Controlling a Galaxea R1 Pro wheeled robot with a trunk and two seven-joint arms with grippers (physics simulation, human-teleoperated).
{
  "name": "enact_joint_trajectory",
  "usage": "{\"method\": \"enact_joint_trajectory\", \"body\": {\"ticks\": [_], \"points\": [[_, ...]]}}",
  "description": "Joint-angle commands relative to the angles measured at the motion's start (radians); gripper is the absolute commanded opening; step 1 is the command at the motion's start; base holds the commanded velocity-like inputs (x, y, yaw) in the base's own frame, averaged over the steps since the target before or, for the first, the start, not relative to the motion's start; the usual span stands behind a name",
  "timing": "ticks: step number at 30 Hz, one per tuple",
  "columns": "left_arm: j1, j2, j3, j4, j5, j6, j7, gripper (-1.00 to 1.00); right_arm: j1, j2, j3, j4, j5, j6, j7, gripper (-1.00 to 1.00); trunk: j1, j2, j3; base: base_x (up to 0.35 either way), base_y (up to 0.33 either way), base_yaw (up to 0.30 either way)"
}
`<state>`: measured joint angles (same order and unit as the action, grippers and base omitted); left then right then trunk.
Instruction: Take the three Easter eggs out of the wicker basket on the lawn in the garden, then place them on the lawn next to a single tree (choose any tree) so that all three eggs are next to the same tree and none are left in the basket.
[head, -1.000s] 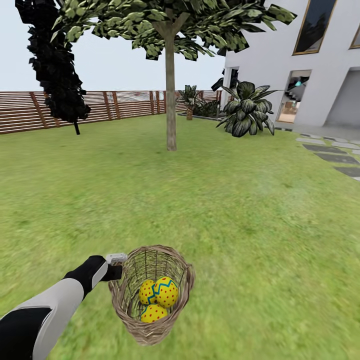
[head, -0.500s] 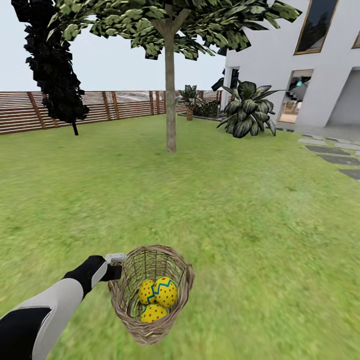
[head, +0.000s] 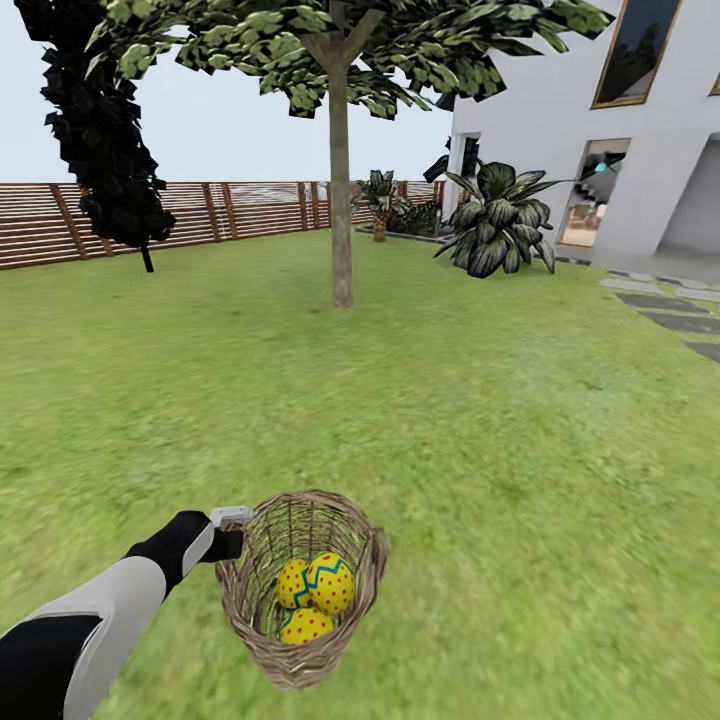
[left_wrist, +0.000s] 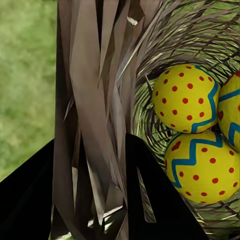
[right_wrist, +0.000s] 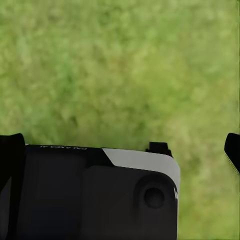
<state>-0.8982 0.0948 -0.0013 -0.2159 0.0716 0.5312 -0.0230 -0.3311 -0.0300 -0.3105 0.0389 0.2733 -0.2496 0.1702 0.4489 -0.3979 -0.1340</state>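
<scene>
1. The left gripper (head: 232, 535) is clamped on the far-left rim of the basket (head: 355, 590). In the left wrist view its two dark fingers (left_wrist: 155, 200) straddle the woven wall (left_wrist: 90, 125), one on each side.
2. The basket appears carried clear of the lawn (head: 480, 420), tilted, its mouth facing up and toward the camera; whether its base touches the grass cannot be told.
3. All three eggs (head: 330, 583) lie inside the basket, bunched low and touching one another. In the left wrist view two eggs (left_wrist: 186, 97) show whole and a third is cut by the frame edge.
4. The right gripper (right_wrist: 120, 142) hangs over bare grass (right_wrist: 120, 65). Its fingertips sit at opposite edges of the right wrist view, spread wide, nothing between them.
5. Ahead, the lawn runs open and unbroken to a thin-trunked tree (head: 341, 200) standing well away, straight in front.
6. A dark-leaved tree (head: 105, 130) stands far left by the slat fence (head: 60, 220), which bounds the back of the lawn.
7. At far right a white house (head: 560, 100) and a broad-leaved plant (head: 497, 220) edge the grass, with grey stepping slabs (head: 665, 303) along that side.
8. Grass lies free on every side of the basket.
</scene>
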Motion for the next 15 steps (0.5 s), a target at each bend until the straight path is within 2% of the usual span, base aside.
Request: {"method": "enact_joint_trajectory", "body": {"ticks": [1,15], "points": [[-0.001,0.000,0.003,-0.002,0.013,0.006,0.000,-1.00,-0.002,-0.001,-0.009,0.004,0.007,-0.007,0.002,1.00,0.001,-0.002,-0.002,0.298,0.000,0.000],[-0.001,0.000,0.003,-0.002,0.013,0.006,0.000,-1.00,-0.002,-0.001,-0.009,0.004,0.007,-0.005,0.002,1.00,0.001,-0.002,-0.002,0.295,0.000,0.000]]}}
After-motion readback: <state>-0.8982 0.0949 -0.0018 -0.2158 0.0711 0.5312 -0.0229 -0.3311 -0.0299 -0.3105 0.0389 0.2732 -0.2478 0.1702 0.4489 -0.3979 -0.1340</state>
